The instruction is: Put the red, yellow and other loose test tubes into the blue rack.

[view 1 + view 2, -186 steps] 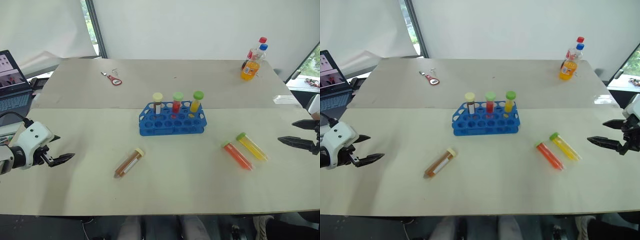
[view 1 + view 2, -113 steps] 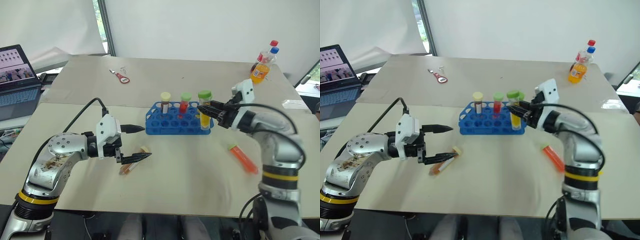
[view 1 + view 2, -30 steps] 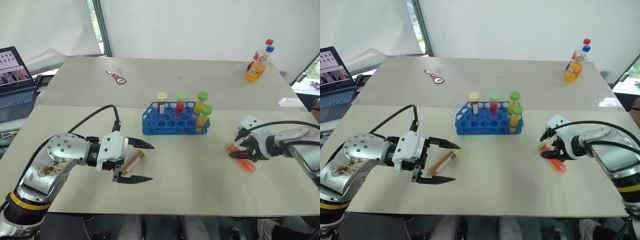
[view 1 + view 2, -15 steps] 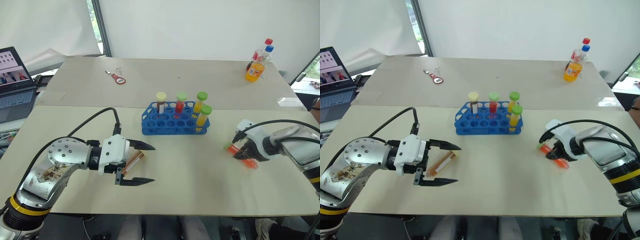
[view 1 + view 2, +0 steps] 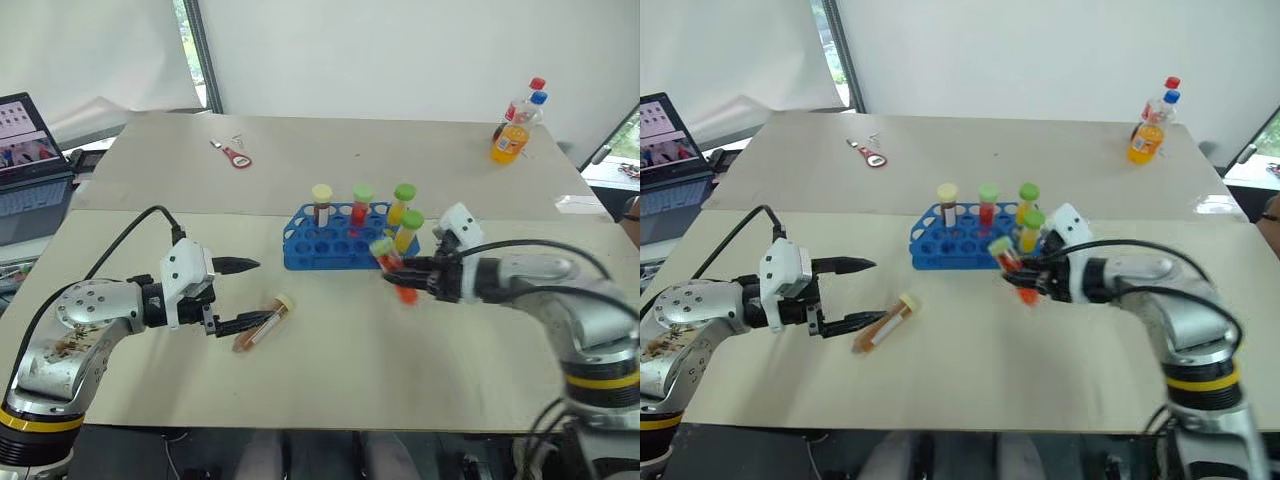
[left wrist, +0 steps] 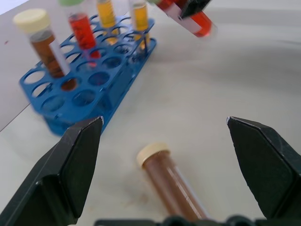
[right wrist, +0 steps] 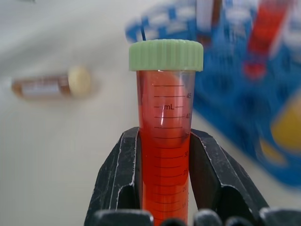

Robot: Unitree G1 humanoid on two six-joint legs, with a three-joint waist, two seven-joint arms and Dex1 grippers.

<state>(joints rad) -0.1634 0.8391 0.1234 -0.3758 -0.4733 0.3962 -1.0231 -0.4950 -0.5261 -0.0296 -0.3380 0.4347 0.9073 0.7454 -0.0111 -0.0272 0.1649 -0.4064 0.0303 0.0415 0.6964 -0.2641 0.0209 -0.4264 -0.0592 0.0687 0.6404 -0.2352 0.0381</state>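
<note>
Blue rack [image 5: 345, 250] with four tubes

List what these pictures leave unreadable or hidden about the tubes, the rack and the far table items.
- Right wrist view: the blue plastic rack is blurred, so its holes cannot be counted.
- Right wrist view: the lower end of the orange-red green-capped tube is covered by the right hand's fingers.
- Left wrist view: the brown cream-capped tube's bottom is cut off.
- Left eye view: the orange drink bottle's label is too small.
</note>
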